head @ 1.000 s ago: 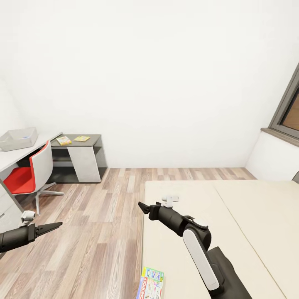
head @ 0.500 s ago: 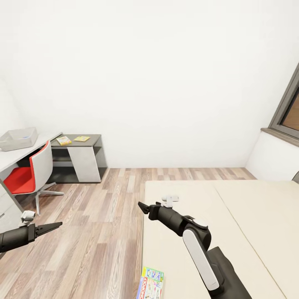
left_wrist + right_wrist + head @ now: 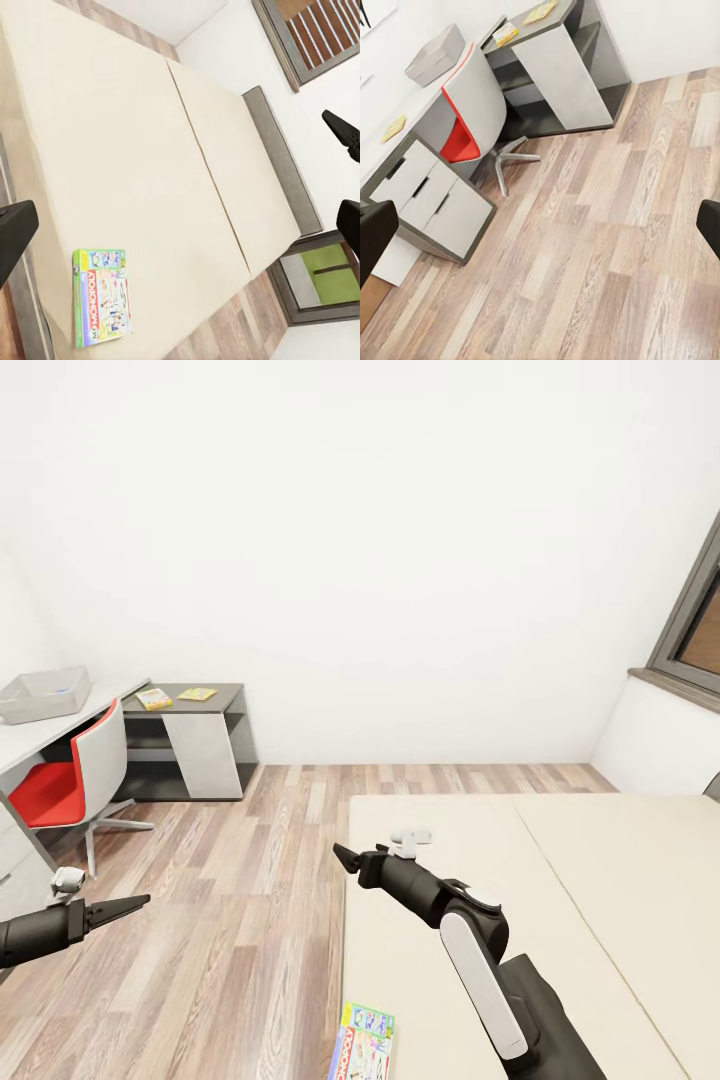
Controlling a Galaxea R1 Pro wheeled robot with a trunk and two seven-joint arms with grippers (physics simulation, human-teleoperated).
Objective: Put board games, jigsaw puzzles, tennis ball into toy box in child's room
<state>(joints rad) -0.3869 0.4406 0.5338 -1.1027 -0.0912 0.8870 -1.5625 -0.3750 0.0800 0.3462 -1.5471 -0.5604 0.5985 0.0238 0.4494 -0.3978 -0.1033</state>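
The toy box [image 3: 45, 693] sits on the pale table [image 3: 22, 748] at far left. Two jigsaw puzzles [image 3: 154, 699] [image 3: 197, 693] lie on its lower dark section. The right wrist view takes in the toy box [image 3: 435, 54] and the puzzles [image 3: 506, 34] too. A green-edged board game [image 3: 365, 1043] lies at the near edge of the bed [image 3: 560, 880], and it appears as a Monopoly box [image 3: 101, 307] in the left wrist view. My left gripper [image 3: 135, 903] hangs open over the floor. My right gripper [image 3: 345, 857] is open above the bed's corner, holding nothing.
A red and white chair [image 3: 75, 785] stands at the table, with white drawers [image 3: 431, 199] beside it. Wooden floor [image 3: 240, 900] lies between table and bed. A window [image 3: 695, 630] is at the right wall. A small yellow flat item [image 3: 394, 127] rests on the table.
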